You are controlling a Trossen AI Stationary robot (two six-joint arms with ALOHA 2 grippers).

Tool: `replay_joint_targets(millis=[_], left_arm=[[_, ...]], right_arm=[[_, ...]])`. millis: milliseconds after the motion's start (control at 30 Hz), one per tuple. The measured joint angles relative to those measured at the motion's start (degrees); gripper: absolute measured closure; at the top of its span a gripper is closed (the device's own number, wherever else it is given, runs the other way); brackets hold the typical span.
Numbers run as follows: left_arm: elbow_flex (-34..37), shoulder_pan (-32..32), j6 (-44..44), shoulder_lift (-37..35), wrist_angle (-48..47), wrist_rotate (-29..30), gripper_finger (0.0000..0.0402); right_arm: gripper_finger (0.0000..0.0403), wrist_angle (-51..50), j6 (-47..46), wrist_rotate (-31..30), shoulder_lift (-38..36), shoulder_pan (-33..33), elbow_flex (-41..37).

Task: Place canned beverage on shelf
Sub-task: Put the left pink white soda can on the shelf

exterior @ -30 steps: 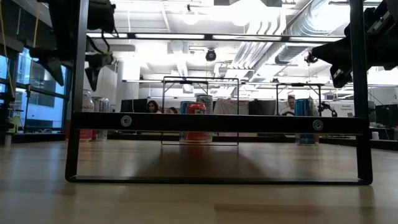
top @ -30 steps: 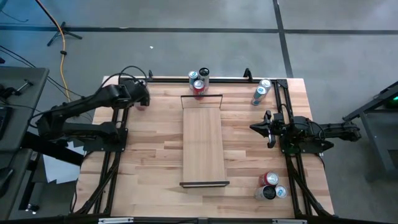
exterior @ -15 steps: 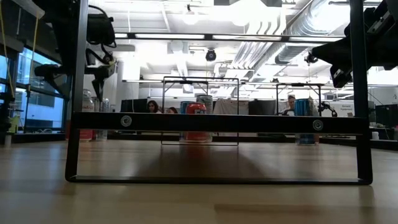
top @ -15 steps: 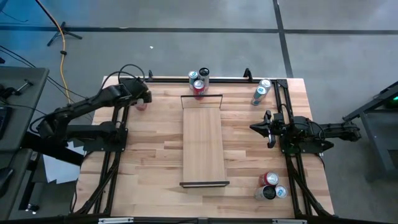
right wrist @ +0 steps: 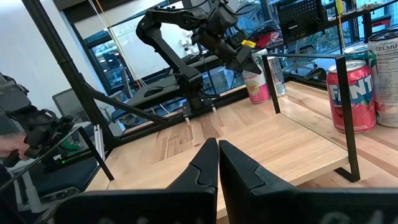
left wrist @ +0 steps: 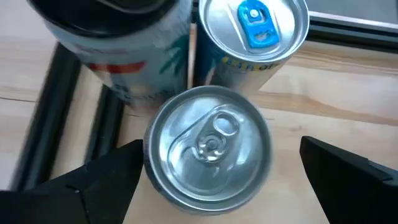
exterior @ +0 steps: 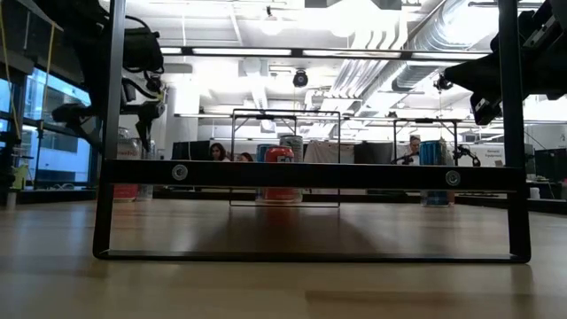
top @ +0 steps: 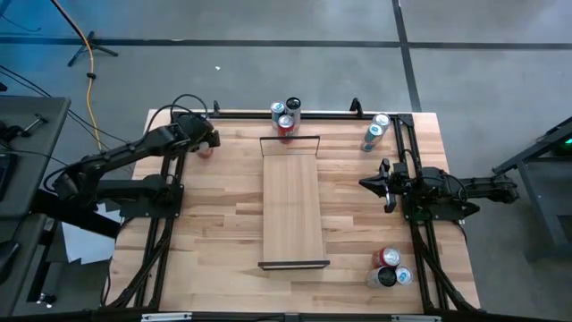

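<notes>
Butcher-block worktop [top: 223, 224]: silver-topped can [left wrist: 209, 143] is framed directly below the left tool [left wrist: 217, 168], fingers spread wide, nothing gripped; shelf [top: 291, 201] sits well apart.

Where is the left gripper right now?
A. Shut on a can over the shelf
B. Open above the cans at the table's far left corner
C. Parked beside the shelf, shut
B. The left gripper has its fingers spread either side of a silver-topped can, not yet gripping; the shelf is bare.
</notes>
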State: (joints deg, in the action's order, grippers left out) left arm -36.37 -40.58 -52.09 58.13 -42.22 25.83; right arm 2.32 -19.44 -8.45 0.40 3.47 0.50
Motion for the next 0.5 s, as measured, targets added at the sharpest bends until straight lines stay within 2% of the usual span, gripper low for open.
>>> replay_joint_targets(millis=[267, 500], left_arm=[[0.82, 0.02, -2.32, 0.01, 0.11, 0.85, 0.0045], [0.82, 0.09, -1.33, 0.00, 0.04, 1.32, 0.0118]], right_arm=[[0.0402, -0.02, 0.00, 0.00, 0.00, 0.01, 0.01], [0.0402, -0.01, 0.01, 0.00, 0.00, 0.01, 0.01]])
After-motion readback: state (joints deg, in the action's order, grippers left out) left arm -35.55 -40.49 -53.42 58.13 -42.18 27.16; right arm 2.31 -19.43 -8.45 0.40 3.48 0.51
